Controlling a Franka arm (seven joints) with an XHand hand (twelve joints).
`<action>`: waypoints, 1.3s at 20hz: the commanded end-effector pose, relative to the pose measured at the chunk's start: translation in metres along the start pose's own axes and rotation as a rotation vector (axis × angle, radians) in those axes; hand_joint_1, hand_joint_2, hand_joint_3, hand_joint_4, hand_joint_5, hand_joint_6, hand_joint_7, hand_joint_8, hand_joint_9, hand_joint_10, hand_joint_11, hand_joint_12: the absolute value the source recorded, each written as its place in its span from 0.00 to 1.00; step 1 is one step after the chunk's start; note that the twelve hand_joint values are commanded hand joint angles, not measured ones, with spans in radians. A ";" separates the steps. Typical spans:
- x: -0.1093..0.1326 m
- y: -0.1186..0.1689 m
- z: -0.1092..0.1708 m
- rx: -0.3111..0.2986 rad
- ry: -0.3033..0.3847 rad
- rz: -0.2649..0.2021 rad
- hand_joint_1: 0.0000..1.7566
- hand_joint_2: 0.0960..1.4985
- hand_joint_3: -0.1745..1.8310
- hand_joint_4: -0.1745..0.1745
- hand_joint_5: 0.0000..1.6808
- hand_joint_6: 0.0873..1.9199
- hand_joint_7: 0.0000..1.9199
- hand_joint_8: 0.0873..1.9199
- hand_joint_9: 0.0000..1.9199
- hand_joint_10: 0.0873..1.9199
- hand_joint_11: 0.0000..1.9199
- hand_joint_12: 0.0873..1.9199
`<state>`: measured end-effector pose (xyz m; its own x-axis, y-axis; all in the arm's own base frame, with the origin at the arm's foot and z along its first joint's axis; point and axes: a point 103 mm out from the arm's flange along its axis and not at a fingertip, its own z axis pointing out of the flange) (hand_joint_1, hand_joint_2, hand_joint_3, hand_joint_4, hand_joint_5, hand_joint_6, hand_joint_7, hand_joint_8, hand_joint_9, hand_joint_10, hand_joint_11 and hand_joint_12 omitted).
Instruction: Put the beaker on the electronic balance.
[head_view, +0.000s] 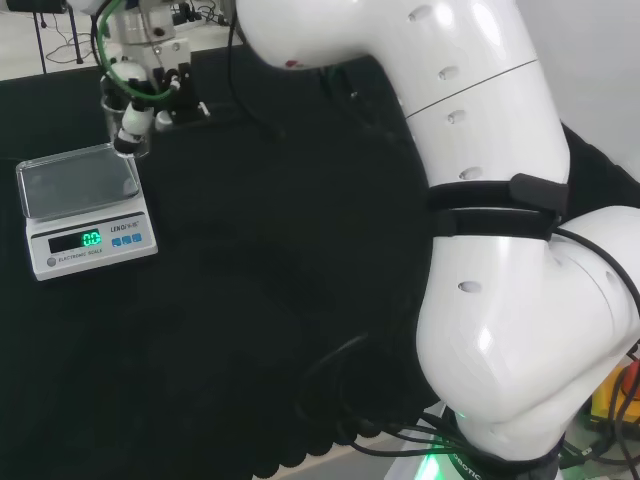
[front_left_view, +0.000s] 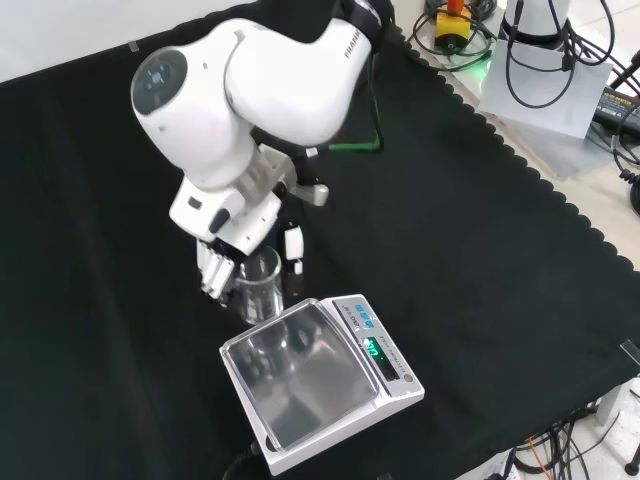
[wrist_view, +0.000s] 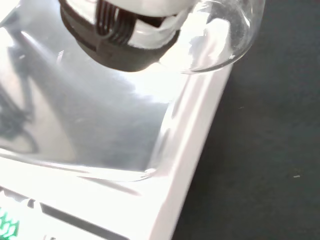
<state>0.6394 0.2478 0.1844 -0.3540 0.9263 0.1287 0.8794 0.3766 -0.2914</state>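
1. At ten o'clock in the head view, the hand (head_view: 135, 118) has its fingers curled round the clear beaker (head_view: 127, 133); the balance (head_view: 85, 207) lies just below it.
2. Front view: the beaker (front_left_view: 260, 283) hangs at the pan's eleven o'clock corner; the balance (front_left_view: 320, 385) rests on black cloth (front_left_view: 500, 260).
3. Wrist view: the beaker (wrist_view: 220, 37) overlaps the pan's edge (wrist_view: 195, 115).

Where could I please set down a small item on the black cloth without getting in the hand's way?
The black cloth lies bare to the right of the white electronic balance in the front view, out to its scalloped edge. It is crowded at the balance's far corner, where the black and white hand holds the clear glass beaker beside the steel weighing pan, which is bare.
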 end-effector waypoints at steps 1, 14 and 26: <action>0.024 0.007 0.015 0.038 0.002 -0.031 0.75 0.85 0.09 0.00 0.36 0.80 0.26 0.83 0.41 0.76 0.47 0.59; 0.050 0.029 0.036 0.077 0.002 -0.073 0.75 0.85 0.09 0.00 0.36 0.79 0.26 0.83 0.42 0.75 0.47 0.59; 0.051 0.032 0.043 0.107 0.000 -0.075 0.71 0.79 0.03 0.20 0.28 0.77 0.28 0.74 0.42 0.67 0.47 0.59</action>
<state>0.6409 0.3053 0.1487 -0.4133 0.8973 0.1549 0.8296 0.4412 -0.3423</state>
